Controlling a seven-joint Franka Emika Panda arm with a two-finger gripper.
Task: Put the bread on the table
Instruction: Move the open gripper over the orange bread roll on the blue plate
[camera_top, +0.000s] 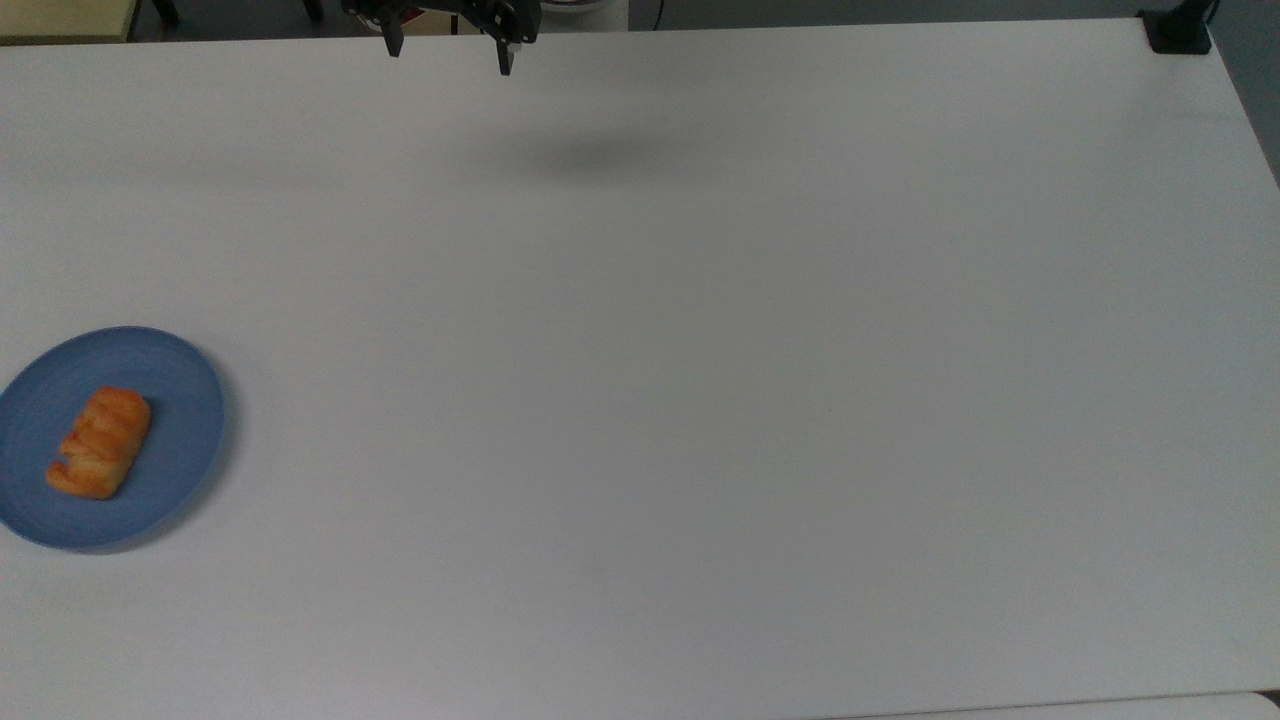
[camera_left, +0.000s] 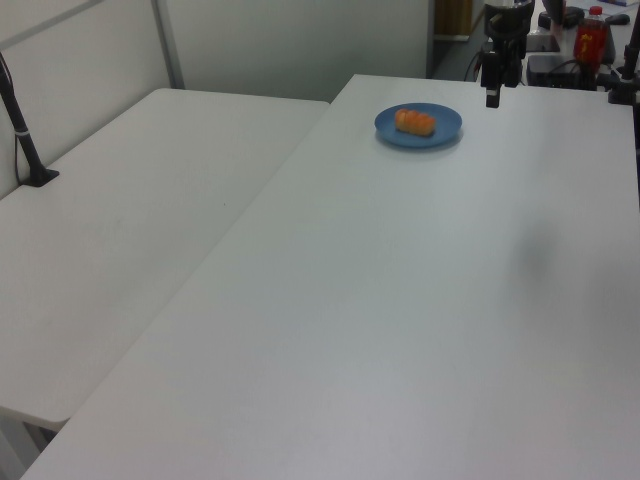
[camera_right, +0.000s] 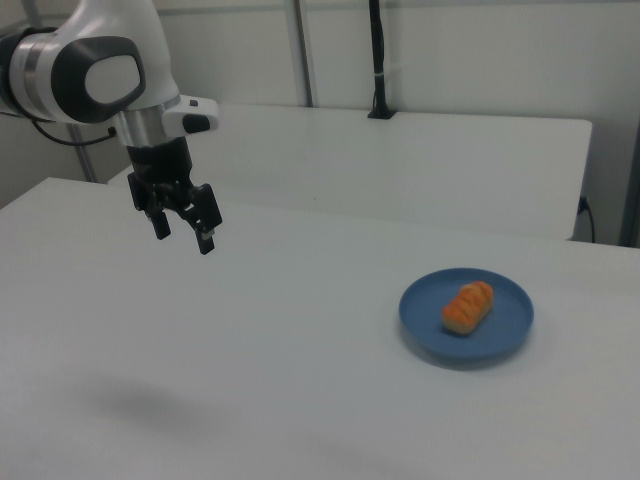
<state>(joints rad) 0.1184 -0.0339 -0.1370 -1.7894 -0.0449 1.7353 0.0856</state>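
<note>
The gripper (camera_right: 183, 230) hangs spread wide and empty above the surface (camera_right: 250, 380), well apart from the bread (camera_right: 467, 306) on its plate (camera_right: 505, 335).

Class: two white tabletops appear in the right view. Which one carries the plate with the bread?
The nearer large white tabletop carries the round blue plate holding the golden-orange ridged bread roll. The farther white table carries a black pole.
</note>
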